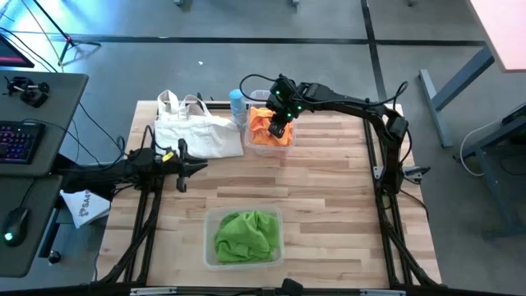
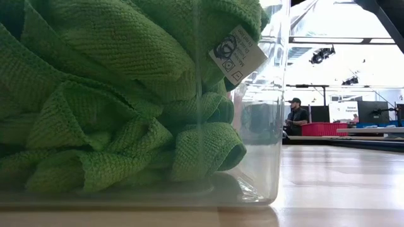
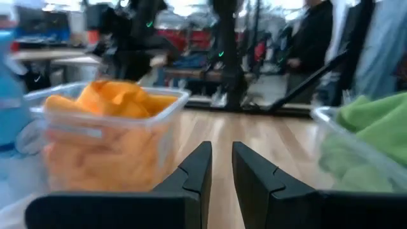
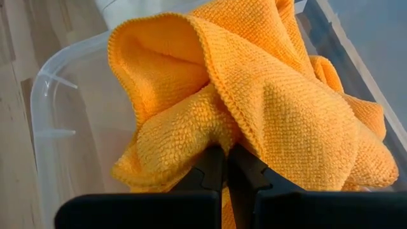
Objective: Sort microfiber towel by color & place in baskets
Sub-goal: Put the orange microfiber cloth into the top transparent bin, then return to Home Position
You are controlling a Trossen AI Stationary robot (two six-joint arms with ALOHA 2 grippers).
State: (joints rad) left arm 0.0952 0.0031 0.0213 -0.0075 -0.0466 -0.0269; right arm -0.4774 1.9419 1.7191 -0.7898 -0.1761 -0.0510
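Note:
Orange towels [image 1: 263, 123] fill the clear basket [image 1: 284, 148] at the table's far side. My right gripper [image 1: 278, 129] reaches down into that basket, shut on an orange towel [image 4: 286, 108]. Green towels [image 1: 245, 233] lie heaped in the second clear basket [image 1: 209, 247] near the table's near edge. In the low view this basket [image 2: 273, 126] and its green towels [image 2: 95, 94] fill the left two thirds of the picture. My left gripper [image 1: 197, 167] waits well above the table's left part, its fingers [image 3: 200, 172] open by a narrow gap and touching nothing. My right gripper [image 4: 227, 159] pinches a fold of the orange towel [image 4: 219, 137] between its two fingers, coming from above and slanting down into the basket. The cloth bulges over the fingertips and hides how many layers are caught. The towel rests on the other orange cloth in the basket.
A white canvas tote bag [image 1: 196, 133] lies left of the orange basket, with a blue bottle [image 1: 238, 105] between them. Bare wood lies between the two baskets and on the table's right part. People and furniture show in the room beyond the table.

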